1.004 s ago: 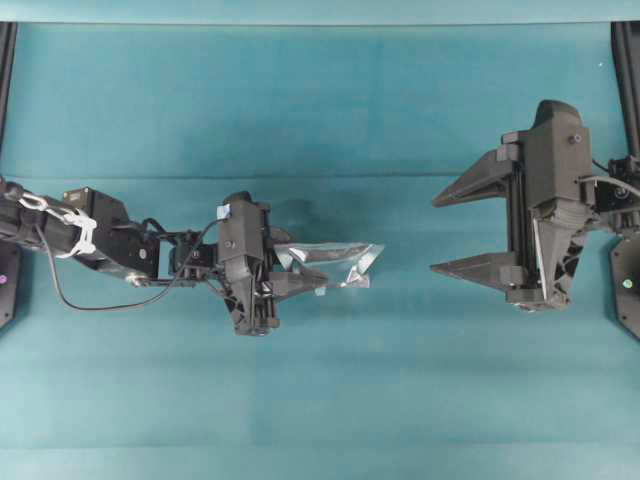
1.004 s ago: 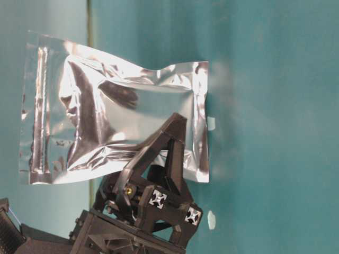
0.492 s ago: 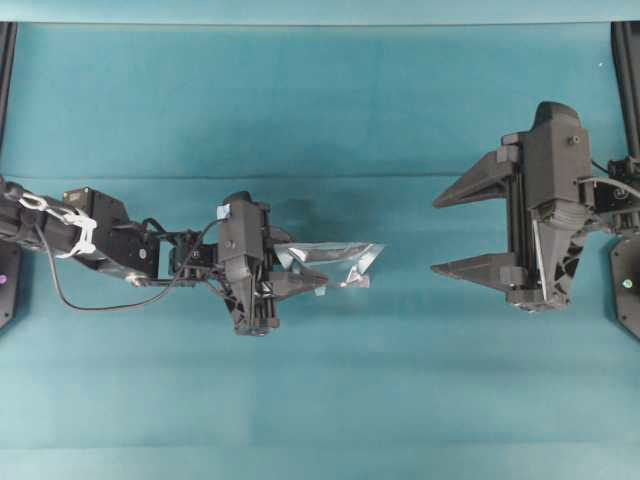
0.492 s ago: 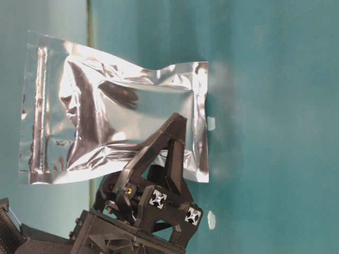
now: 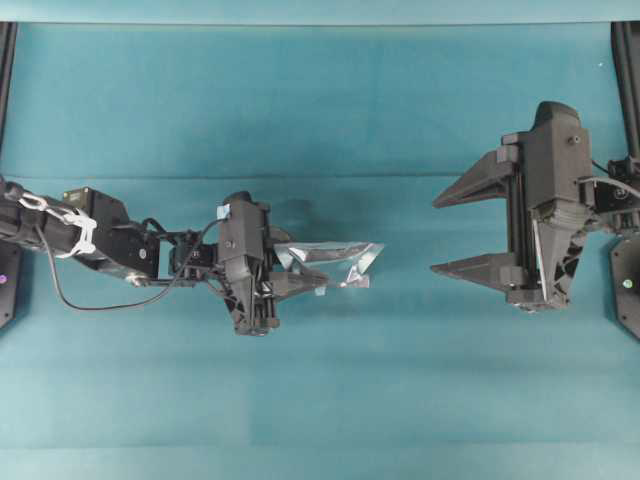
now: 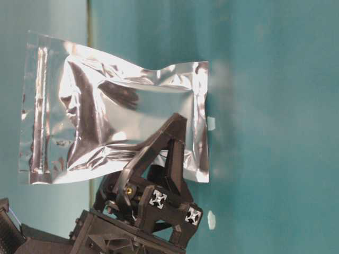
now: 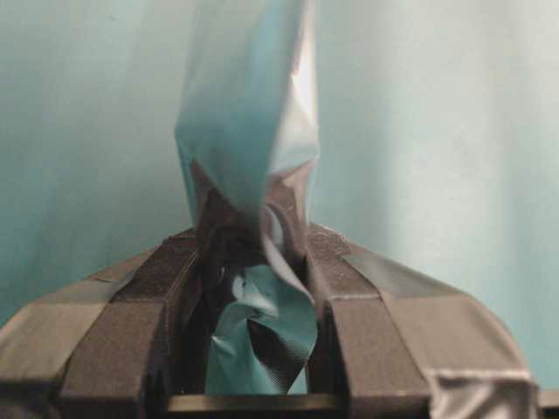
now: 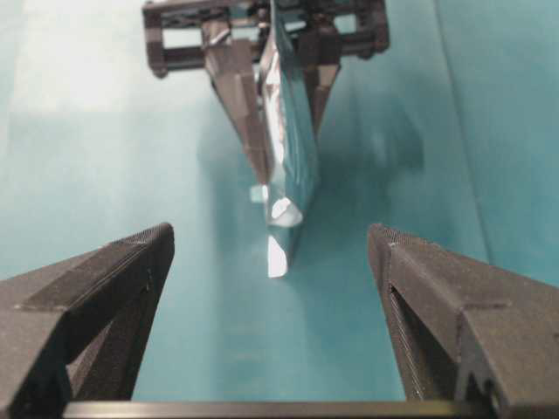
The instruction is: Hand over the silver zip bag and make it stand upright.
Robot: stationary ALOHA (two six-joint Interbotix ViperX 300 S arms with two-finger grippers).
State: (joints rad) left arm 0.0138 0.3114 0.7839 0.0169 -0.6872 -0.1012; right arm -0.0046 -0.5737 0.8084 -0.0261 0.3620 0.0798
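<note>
Overhead view: 1 silver zip bag (image 5: 335, 262) clenched by left hand (image 5: 300, 270); right hand (image 5: 450, 230) gapes empty.

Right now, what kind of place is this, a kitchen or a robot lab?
Probably a robot lab bench. Two black robot arms face each other over a plain teal table. The left tool pinches a silver zip bag; the right tool waits open. No kitchen things show.

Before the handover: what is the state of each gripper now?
Left gripper: closed on the silver zip bag.
Right gripper: open, holding nothing.
</note>
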